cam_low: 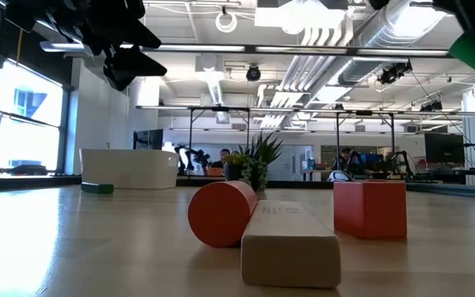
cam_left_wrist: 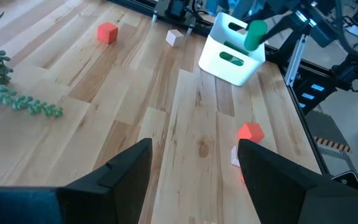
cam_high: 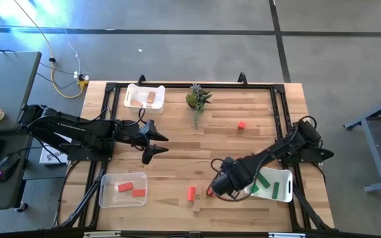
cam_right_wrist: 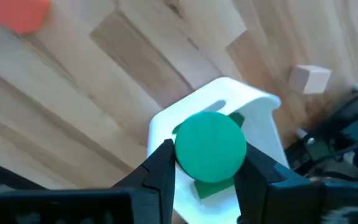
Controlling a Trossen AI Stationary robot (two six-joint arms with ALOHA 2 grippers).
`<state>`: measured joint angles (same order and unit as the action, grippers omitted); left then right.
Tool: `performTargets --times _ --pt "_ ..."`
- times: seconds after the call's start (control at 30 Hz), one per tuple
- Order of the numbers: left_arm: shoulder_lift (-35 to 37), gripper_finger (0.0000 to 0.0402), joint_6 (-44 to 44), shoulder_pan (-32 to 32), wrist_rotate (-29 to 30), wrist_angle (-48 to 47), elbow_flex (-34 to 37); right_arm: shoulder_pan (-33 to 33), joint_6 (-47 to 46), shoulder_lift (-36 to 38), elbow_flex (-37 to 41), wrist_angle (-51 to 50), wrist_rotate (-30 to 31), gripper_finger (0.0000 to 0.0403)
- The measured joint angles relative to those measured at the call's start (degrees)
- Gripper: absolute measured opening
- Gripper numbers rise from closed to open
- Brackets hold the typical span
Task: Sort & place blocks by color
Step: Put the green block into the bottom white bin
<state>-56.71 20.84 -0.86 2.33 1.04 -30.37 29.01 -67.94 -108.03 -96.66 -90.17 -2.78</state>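
Plant [cam_high: 198, 98] at the counter's [cam_high: 177, 125] far edge, bin with two blocks [cam_high: 144, 98] to its left, cube [cam_high: 241, 125] to its right, near-left bin [cam_high: 123, 189] holding two blocks, near-right bin [cam_high: 273, 185] with blocks inside, cylinder [cam_high: 191, 193] and bar [cam_high: 198, 203] between the near bins

A green cylinder block [cam_right_wrist: 211, 147] sits clamped between the fingers of the right pincer [cam_right_wrist: 204, 171], its round end facing the wrist camera. Directly beneath that pincer, two flat green blocks [cam_high: 270, 186] lie in a white bin. Just beside the pincer, a red cylinder [cam_high: 191, 193] and a tan bar [cam_high: 197, 203] lie on the tabletop. A red cube [cam_high: 241, 125] sits well apart.
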Motion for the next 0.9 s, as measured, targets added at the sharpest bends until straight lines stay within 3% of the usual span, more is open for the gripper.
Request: performTargets --times 0.17,0.3,0.77,0.9 --pt "0.0 0.0225 0.0 0.0 0.0 0.0 0.0 3.1 -6.7 0.0 0.5 0.2 6.5 0.01" --pt "0.0 0.0225 0.0 0.0 0.0 0.0 0.0 5.2 -12.5 0.0 2.8 0.2 6.9 0.01" --pt "0.0 0.0225 0.0 0.0 2.2 0.0 0.0 11.3 -20.6 0.0 13.2 0.7 -7.5 0.01" --pt "0.0 0.0225 0.0 0.0 2.3 0.0 0.0 11.2 -20.7 0.0 14.8 1.9 -9.3 0.014"
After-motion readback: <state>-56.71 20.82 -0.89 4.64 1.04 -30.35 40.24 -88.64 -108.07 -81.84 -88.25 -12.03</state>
